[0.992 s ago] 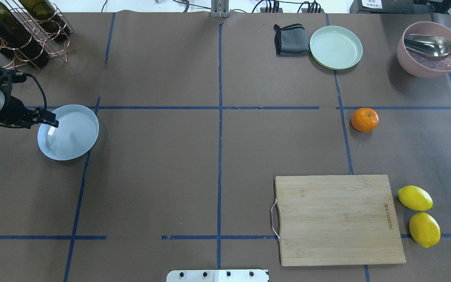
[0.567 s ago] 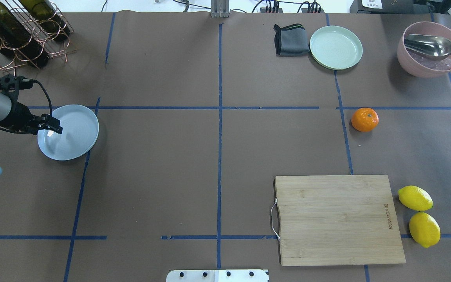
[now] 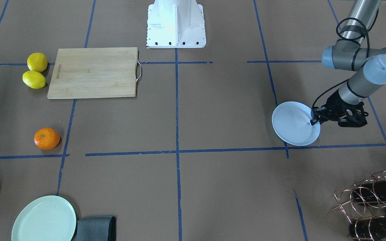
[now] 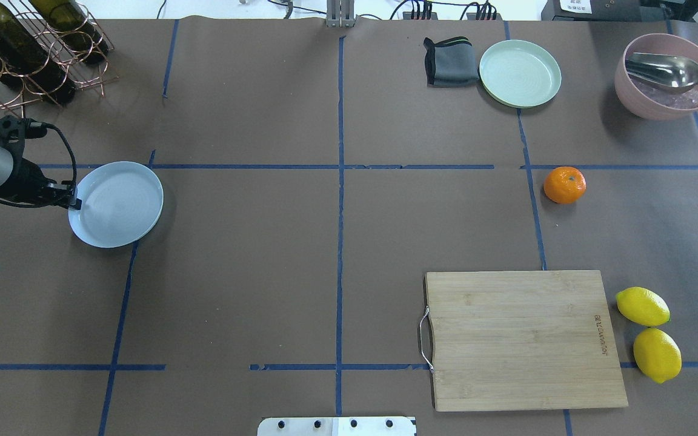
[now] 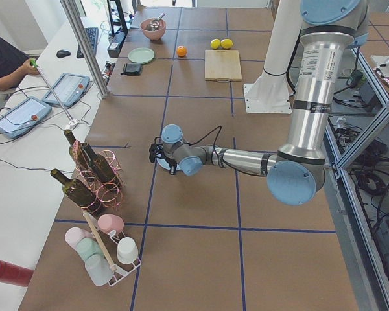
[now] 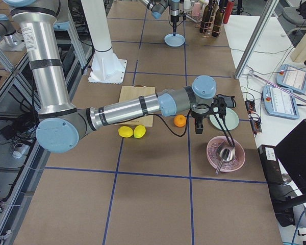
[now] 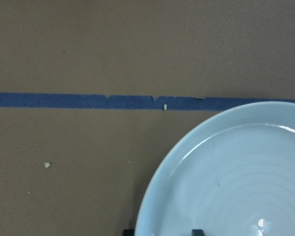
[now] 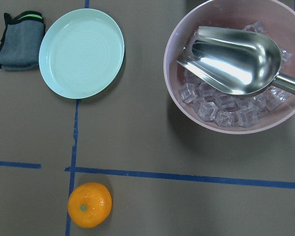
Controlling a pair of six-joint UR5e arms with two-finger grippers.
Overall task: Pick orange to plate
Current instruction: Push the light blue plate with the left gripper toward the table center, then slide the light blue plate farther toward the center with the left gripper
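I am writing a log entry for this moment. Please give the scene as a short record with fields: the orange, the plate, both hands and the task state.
orange: lies on the table on the robot's right side, free, on no plate
plate: on the table at the robot's left side, nothing in it
left hand: at the plate's rim, one fingertip outside it, one inside; grip unclear
right hand: above the table beside the orange, not touching it; open
task state: orange not yet picked
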